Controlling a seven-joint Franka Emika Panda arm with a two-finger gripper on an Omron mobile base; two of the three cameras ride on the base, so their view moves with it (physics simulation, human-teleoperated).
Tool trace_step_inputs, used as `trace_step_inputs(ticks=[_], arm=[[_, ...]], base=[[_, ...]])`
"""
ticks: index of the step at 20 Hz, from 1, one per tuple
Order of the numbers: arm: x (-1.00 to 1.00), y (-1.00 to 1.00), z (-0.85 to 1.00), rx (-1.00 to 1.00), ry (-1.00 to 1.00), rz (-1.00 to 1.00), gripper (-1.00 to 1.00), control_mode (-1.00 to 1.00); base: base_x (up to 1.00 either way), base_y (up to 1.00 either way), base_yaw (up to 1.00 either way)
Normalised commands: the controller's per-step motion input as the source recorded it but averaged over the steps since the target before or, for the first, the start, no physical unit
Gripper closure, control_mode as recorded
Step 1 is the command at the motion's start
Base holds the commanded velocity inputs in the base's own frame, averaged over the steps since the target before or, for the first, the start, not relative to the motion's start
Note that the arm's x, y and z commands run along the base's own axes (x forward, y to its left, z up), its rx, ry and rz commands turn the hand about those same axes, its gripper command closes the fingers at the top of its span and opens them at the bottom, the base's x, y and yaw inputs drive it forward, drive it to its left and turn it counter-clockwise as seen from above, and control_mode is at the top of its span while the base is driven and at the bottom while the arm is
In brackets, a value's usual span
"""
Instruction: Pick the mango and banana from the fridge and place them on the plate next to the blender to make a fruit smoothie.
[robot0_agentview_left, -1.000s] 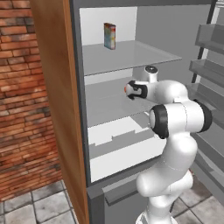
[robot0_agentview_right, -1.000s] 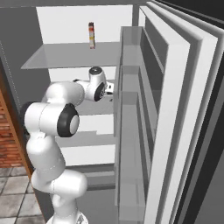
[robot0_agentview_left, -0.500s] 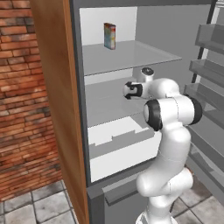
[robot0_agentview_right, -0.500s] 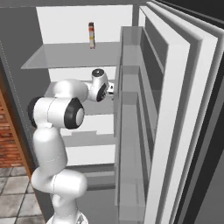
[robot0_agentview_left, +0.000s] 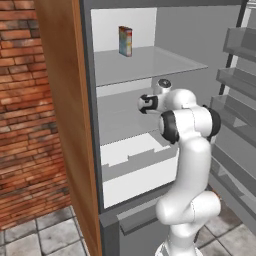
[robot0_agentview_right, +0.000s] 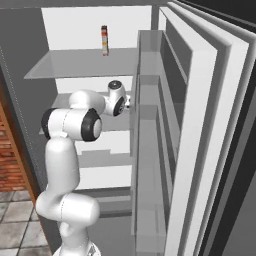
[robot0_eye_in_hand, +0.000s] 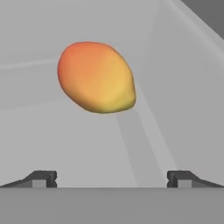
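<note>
The mango (robot0_eye_in_hand: 96, 76), orange-red fading to yellow-green at its lower end, lies on a pale shelf of the fridge (robot0_agentview_left: 145, 62) straight ahead of my hand. My gripper (robot0_eye_in_hand: 111, 177) is open, its two dark fingertips (robot0_eye_in_hand: 41, 178) spread wider than the fruit and still short of it, with nothing between them. In the left base view the gripper (robot0_agentview_left: 145, 103) reaches in over the middle shelf. In the right base view the hand (robot0_agentview_right: 119, 100) sits just left of the door racks. The banana, plate and blender are out of view.
A colourful carton (robot0_agentview_left: 125, 41) stands on the top glass shelf. A white drawer (robot0_agentview_left: 135, 160) sits below the middle shelf. Door racks (robot0_agentview_right: 150, 125) stand close on the arm's right. A wooden panel (robot0_agentview_left: 65, 100) and a brick wall (robot0_agentview_left: 25, 125) flank the left.
The arm has unfolded and pushed the hand deeper over the middle shelf. The jaws stay open.
</note>
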Motion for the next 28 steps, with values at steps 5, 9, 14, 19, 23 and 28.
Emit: trace_step_inputs(ticks=[5, 9, 14, 19, 23, 28], arm=[[0.41, 0.0, -0.04, 0.0, 0.0, 0.0, -1.0, -1.0], [0.44, 0.0, -0.06, 0.0, 0.0, 0.0, -1.0, -1.0], [0.42, 0.0, -0.07, 0.0, 0.0, 0.0, -1.0, -1.0], [0.27, 0.0, -0.28, 0.0, 0.0, 0.0, -1.0, -1.0], [0.02, 0.04, -0.37, -0.02, 0.0, 0.0, -1.0, -1.0], [-0.04, 0.22, -0.72, -0.09, -0.01, 0.0, 1.0, -1.0]], base=[[0.0, 0.0, 0.0], [0.0, 0.0, 0.0], [0.0, 0.0, 0.0], [0.0, 0.0, 0.0], [0.0, 0.0, 0.0], [0.0, 0.0, 0.0]])
